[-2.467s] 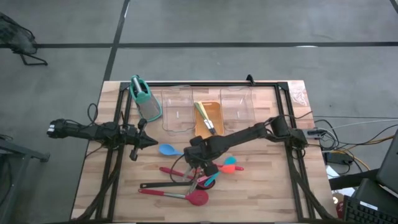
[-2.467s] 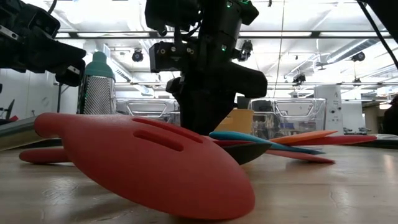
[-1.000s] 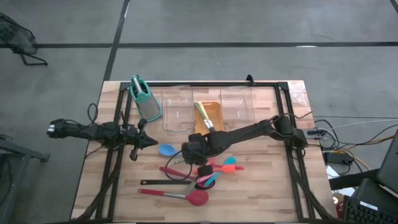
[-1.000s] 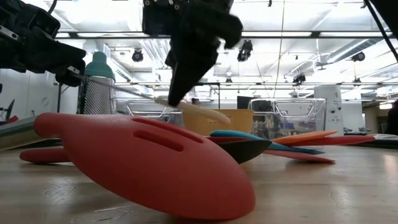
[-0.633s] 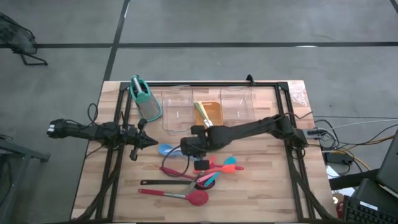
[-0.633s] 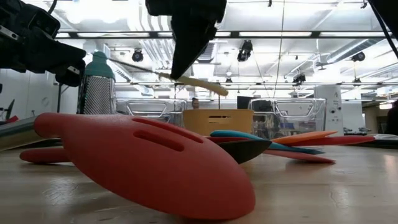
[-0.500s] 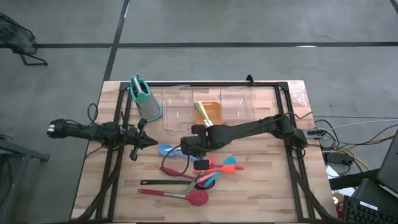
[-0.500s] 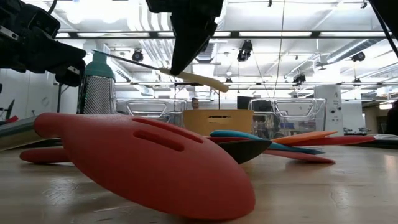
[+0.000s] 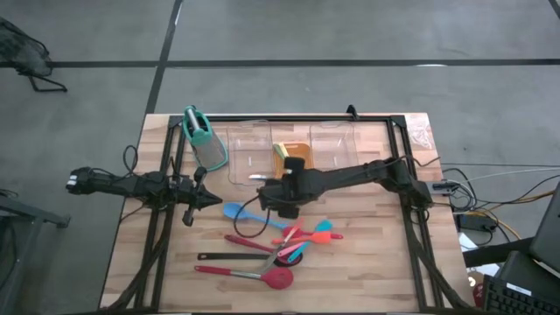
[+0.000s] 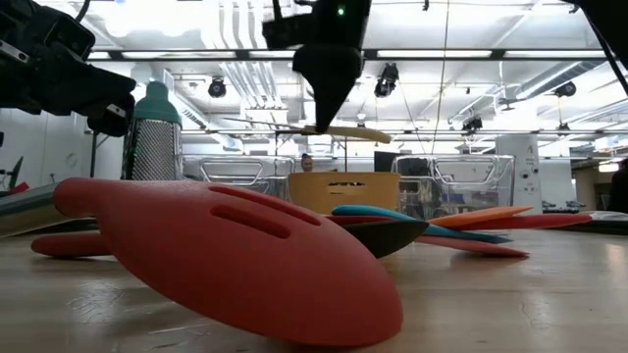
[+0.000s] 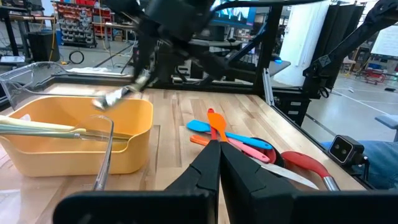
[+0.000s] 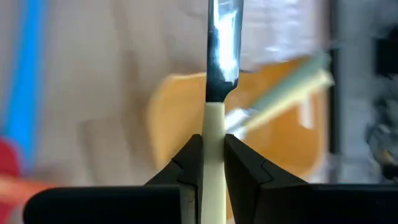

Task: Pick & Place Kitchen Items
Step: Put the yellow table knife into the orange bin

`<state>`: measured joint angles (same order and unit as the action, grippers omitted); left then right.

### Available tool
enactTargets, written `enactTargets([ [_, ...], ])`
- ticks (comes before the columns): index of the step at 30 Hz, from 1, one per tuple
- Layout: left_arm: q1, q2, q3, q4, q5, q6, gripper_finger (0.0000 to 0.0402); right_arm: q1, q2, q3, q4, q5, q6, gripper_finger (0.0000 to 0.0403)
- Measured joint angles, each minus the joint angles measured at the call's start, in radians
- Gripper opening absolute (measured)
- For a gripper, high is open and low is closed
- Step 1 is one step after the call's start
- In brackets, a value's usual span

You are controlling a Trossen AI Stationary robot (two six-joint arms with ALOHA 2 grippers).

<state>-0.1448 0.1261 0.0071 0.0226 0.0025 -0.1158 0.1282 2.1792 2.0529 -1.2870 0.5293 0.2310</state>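
Above the near edge of the orange tray: right gripper, fingers clamped on a pale-handled knife, handle pinched between the pads, steel blade reaching out ahead. Seen from table level, held level and well clear of the wood, tip blurred. Partly hidden under the arm in the overhead shot; only a thin stub visible at its left. In the tray, pale-green-handled pieces, ends cut off. On open wood just below: blue spoon, red spoons, small pink and orange ones, overlapping, hard to separate. At the table's left side, left gripper, fingers together, idle, apart from everything.
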Motion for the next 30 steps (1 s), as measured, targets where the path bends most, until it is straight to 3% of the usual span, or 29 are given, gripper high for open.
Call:
enactTargets([
  [7, 0.0, 0.0, 0.0, 0.0, 0.0, 0.0, 0.0012, -0.07, 0.0, 0.0, -0.074, 0.132, 0.231, 0.0049],
  [17, 0.0, 0.0, 0.0, 0.0, 0.0, 0.0, 0.0012, -0.195, 0.008, -0.033, 0.001, 0.089, 0.378, 0.005],
  [22, 0.0, 0.0, 0.0, 0.0, 0.0, 0.0, 0.0012, -0.243, 0.008, -0.084, 0.1, -0.072, 0.395, 0.0057],
  [30, 0.0, 0.0, 0.0, 0.0, 0.0, 0.0, 0.0012, -0.246, 0.008, -0.168, 0.129, -0.097, 0.415, 0.0054],
])
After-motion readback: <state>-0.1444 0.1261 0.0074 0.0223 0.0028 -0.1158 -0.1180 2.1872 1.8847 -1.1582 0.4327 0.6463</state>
